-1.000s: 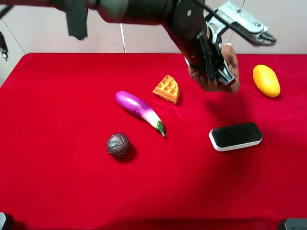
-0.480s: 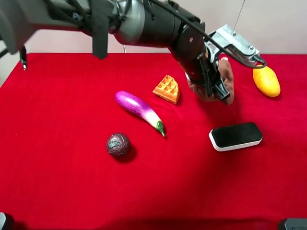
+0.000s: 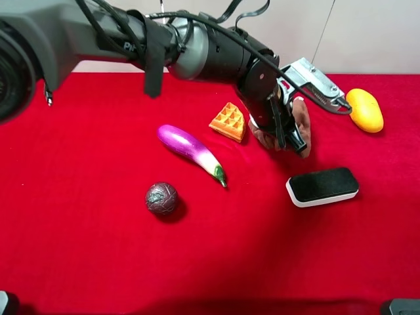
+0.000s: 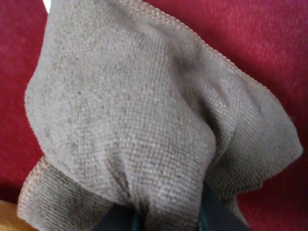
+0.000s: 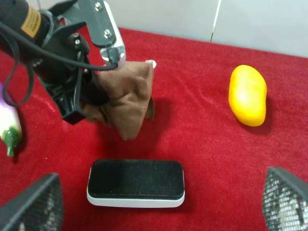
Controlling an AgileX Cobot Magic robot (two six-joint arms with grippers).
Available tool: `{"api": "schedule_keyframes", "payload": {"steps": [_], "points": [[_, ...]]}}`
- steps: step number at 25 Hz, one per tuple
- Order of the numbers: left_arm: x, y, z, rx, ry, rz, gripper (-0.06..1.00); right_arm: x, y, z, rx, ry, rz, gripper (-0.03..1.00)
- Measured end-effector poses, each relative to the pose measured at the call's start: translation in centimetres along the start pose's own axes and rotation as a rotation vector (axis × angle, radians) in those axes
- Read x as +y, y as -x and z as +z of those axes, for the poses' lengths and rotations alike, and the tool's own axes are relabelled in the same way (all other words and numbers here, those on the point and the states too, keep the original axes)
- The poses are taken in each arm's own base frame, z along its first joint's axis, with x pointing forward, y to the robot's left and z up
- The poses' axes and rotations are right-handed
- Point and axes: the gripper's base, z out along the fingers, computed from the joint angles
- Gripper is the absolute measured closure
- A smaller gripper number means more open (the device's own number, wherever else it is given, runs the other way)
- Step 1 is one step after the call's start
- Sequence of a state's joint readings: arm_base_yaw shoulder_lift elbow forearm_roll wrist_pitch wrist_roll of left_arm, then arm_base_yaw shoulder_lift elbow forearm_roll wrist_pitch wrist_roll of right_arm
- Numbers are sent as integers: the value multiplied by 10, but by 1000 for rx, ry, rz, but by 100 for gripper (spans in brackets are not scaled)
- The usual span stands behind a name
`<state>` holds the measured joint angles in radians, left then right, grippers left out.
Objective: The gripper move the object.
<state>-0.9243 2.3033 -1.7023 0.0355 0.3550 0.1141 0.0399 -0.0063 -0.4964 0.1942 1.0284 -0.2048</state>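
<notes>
The object is a wrinkled brown cloth (image 3: pixel 304 122), and my left gripper (image 3: pixel 292 134) is shut on it just right of the waffle piece (image 3: pixel 228 122). The left arm reaches across the middle to get there. In the left wrist view the cloth (image 4: pixel 144 120) fills the picture, bunched where the dark fingers (image 4: pixel 118 219) pinch it. In the right wrist view the cloth (image 5: pixel 127 98) hangs from that black claw (image 5: pixel 72 103), low over the red table; I cannot tell whether its lowest corner touches. My right gripper (image 5: pixel 160 216) is open and empty, its mesh-padded fingers (image 5: pixel 38 204) wide apart.
A black-and-white eraser block (image 3: pixel 322 186) lies just in front of the hanging cloth. A yellow mango (image 3: pixel 365 109) sits at the back right. A purple eggplant (image 3: pixel 190 152) and a dark round ball (image 3: pixel 162 198) lie left of centre on the red tablecloth (image 3: pixel 79 249).
The left gripper has come down and slightly left with the cloth, from high at the back to low beside the waffle. Nothing on the table has moved.
</notes>
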Motion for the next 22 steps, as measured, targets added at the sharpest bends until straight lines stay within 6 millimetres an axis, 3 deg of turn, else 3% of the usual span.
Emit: {"api": "schedule_keyframes", "payload": {"steps": [9,22], "points": [[-2,-13,15,42,-8,-6,80,0,0,0,0,1,0,34],[-3,-17,15,84,-14,-9,80,0,0,0,0,2,1,34]]}}
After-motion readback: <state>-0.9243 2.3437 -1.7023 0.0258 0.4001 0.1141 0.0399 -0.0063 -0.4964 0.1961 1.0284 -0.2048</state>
